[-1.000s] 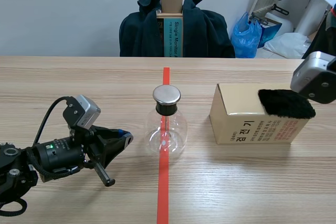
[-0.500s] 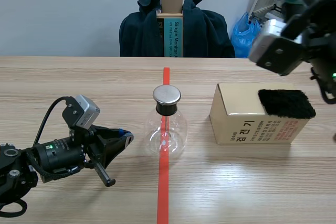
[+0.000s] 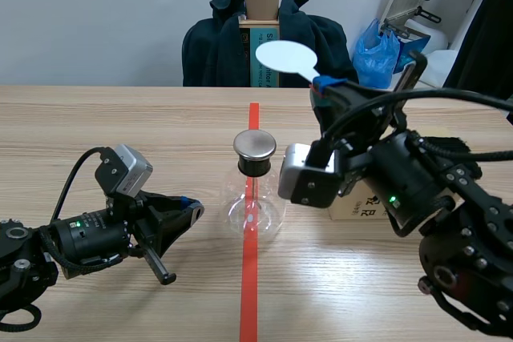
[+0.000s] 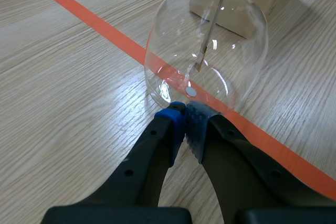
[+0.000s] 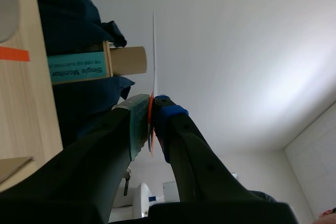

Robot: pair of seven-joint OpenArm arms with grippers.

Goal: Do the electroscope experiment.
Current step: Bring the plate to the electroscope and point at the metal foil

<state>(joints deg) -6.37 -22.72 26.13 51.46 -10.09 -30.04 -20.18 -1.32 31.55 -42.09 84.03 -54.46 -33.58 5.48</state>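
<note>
My right pincer (image 3: pixel 322 84) pinches the white disc (image 3: pixel 286 58) at its stem. It looks thin, light and bendy, so I'd grip low. The electroscope flask (image 3: pixel 255 198) sits below it, likely fragile glass. My left pincer (image 4: pixel 185 116) is pressed together, empty, just beside the flask's base.

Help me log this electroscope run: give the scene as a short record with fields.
flask: clear glass, upright on the red tape line, metal cap on top
white disc: raised above the cap and a little to its right, apart from it
left gripper: shut on nothing, low, tips close to the flask's base
right gripper: shut on the white disc
box: mostly hidden behind the right arm
</note>
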